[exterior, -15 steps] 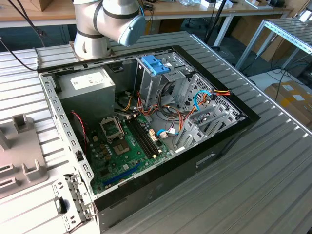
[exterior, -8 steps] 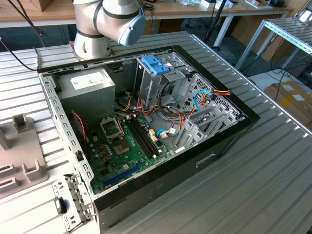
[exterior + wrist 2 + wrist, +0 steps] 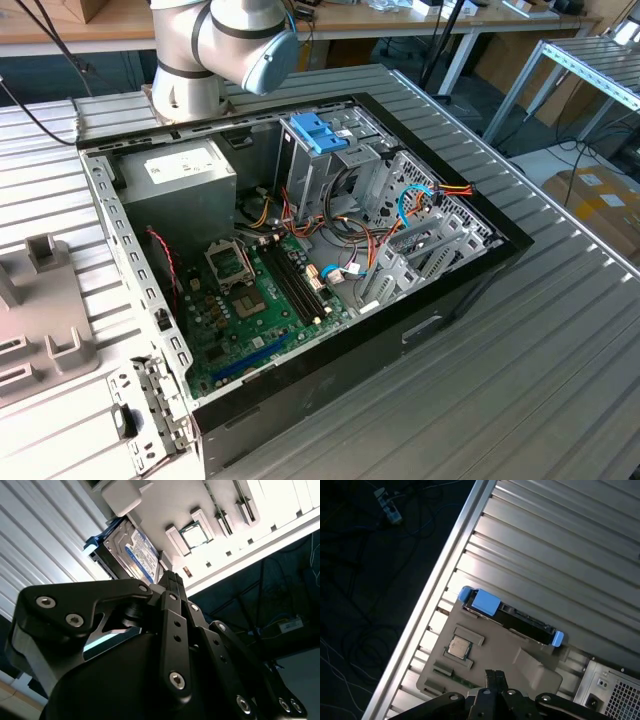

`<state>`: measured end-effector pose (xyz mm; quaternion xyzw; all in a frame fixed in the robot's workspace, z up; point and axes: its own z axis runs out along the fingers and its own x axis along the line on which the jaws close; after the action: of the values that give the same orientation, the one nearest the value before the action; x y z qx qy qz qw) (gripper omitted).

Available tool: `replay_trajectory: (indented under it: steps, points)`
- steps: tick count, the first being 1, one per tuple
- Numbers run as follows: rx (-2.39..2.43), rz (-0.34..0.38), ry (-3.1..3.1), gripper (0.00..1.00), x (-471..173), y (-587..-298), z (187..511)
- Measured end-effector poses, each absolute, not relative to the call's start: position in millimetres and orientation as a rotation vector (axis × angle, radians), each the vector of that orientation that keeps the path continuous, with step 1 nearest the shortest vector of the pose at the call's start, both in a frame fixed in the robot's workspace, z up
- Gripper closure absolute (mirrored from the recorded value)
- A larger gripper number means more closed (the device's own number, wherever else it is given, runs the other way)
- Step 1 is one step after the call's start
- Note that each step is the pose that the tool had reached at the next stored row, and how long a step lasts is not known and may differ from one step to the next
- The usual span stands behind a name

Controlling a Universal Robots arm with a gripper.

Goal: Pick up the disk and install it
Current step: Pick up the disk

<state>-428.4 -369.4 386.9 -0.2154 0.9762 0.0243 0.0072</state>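
Standing by the bench, I see the black two-fingered gripper (image 3: 172,577) hanging over the pale grey moulded parts tray (image 3: 510,655). In both wrist views its fingertips are pressed together with nothing between them.

The disk (image 3: 132,550), a flat dark metal hard drive with a white and blue printed label and blue plastic rails, stands on its long edge in a slot along one side of that tray. It is near the gripper but clear of it. In the first wrist view it shows edge-on as a dark strip (image 3: 520,622) with a blue rail end at each corner. A small square silver processor chip (image 3: 459,646) lies in another pocket of the tray.

I'd judge the drive stiff and fairly heavy for its size, with smooth metal faces that could slip. It would not take a knock well, so a firm pinch across the two broad faces, near the middle of the upper edge, looks safest.

The tray rests on a ribbed aluminium table (image 3: 545,540). In the exterior view the same table (image 3: 520,380) carries an open black desktop computer case (image 3: 440,300), with a light-blue bracket on top of its metal drive cage (image 3: 320,130). Past the table edge lies a dark floor strewn with cables (image 3: 370,580), and cardboard boxes (image 3: 595,200) sit at the exterior view's right.
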Motion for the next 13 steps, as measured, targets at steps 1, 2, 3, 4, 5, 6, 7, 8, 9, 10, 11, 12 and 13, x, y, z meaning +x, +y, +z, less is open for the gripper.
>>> replay_trajectory:
  steps: [1, 2, 3, 4, 5, 6, 7, 8, 9, 10, 11, 12, 13]
  points:
    - [-0.685, 0.076, 3.051, 0.89, -428.4, -369.4, 386.9]
    - [-0.69, 0.076, 3.05, 0.89, -428.4, -369.3, 386.9]
    - [-0.696, 0.076, 3.048, 0.89, -428.4, -369.4, 386.9]
    - [-0.702, 0.076, 3.047, 0.89, -428.4, -369.4, 386.9]
    - [-0.706, 0.076, 3.046, 0.89, -428.4, -369.4, 386.9]
    - [-0.712, 0.076, 3.045, 0.89, -428.4, -369.4, 386.9]
    - [-0.723, 0.076, 3.042, 0.89, -428.4, -369.4, 386.9]
    - [-0.729, 0.076, 3.041, 0.89, -428.4, -369.4, 386.9]
    - [-0.733, 0.076, 3.04, 0.89, -428.4, -369.3, 386.9]
    - [-0.742, 0.076, 3.038, 0.89, -428.4, -369.4, 386.9]
    - [-0.746, 0.076, 3.037, 0.89, -428.4, -369.4, 386.9]
    - [-0.752, 0.077, 3.036, 0.89, -428.4, -369.4, 386.9]
    - [-0.762, 0.077, 3.033, 0.89, -428.4, -369.4, 386.9]
